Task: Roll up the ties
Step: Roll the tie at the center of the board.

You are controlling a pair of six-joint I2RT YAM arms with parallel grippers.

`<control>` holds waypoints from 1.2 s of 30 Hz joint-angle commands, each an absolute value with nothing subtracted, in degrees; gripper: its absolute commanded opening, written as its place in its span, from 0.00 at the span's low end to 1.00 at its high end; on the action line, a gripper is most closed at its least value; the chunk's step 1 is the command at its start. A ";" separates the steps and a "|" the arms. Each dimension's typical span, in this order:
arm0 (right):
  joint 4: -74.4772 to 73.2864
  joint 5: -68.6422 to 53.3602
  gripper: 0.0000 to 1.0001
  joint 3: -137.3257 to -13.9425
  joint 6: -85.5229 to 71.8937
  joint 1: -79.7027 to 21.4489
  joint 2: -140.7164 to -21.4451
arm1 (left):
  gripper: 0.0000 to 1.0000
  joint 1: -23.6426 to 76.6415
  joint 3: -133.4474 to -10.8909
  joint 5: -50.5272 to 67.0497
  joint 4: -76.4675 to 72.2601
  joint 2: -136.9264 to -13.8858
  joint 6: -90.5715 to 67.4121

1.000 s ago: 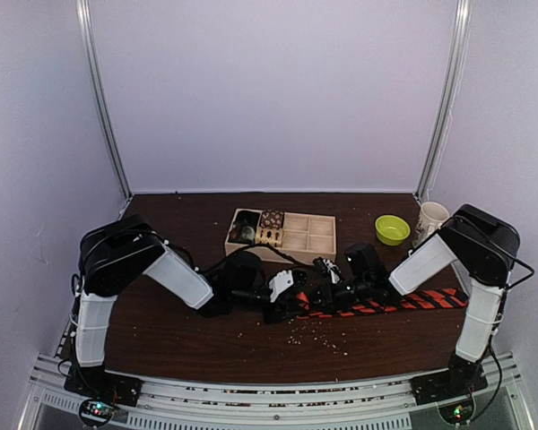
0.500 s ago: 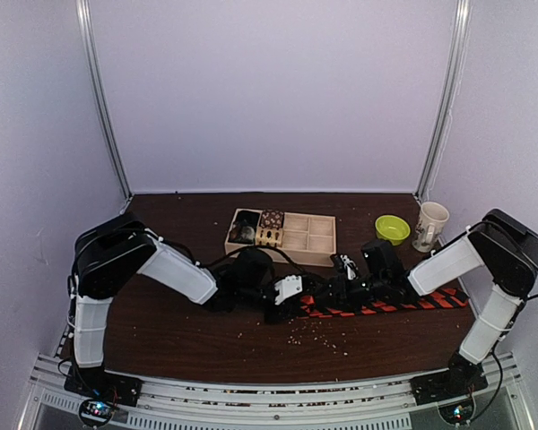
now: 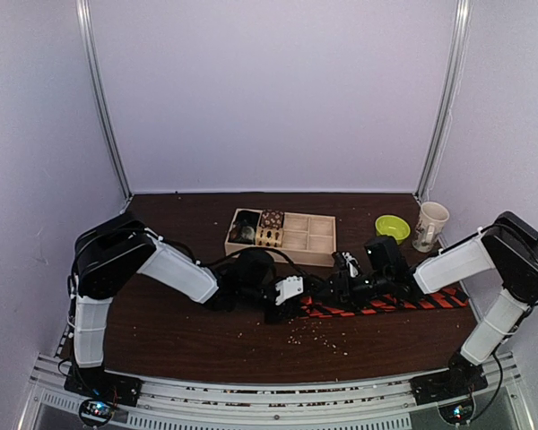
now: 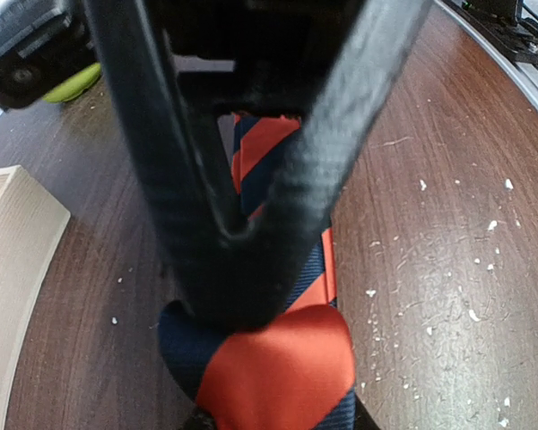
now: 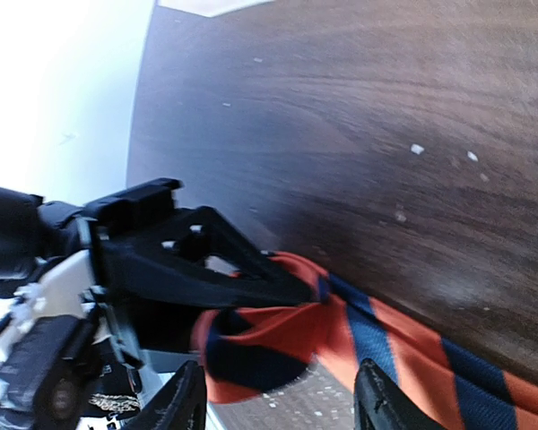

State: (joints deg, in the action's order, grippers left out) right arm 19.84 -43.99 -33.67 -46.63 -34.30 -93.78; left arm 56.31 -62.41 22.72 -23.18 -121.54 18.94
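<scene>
**Two robot grippers meet over a striped tie at the middle of a table**

The left gripper has its two black fingers set a little apart, and their tips are pinching a fold of the tie. In the left wrist view, between those tips, the end of the tie bulges in a loose hump of orange-red and dark stripes, doubled back on itself. The rest of the strip runs away flat beneath the right gripper.

The right gripper faces it from the other side with its fingers spread apart, released. The doubled end of the tie lies just beyond their tips, and they do not touch it.

From above, the two grippers sit close together near the middle of the dark wooden table, with each arm reaching in from its own side. The tie stretches flat from the grippers toward the table's right edge, passing under the right arm. Pale crumbs dot the surface in front of it.

Behind the grippers stands a wooden tray of compartments, with small fabric rolls in its left cells. A green bowl and a pale cup stand at the far right.
</scene>
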 commanded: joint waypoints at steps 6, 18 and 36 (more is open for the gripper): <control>20.30 -44.96 0.51 -36.13 -47.17 -35.91 -94.63 | 0.31 55.99 -61.02 19.27 -11.09 -124.72 20.39; 15.47 -42.20 0.00 -36.17 -43.33 -35.49 -98.34 | 0.59 55.29 -57.11 18.86 -16.78 -120.48 18.47; 15.56 -42.74 0.00 -35.39 -41.02 -33.76 -100.59 | 0.98 51.76 -38.18 19.36 -61.41 -107.37 -7.62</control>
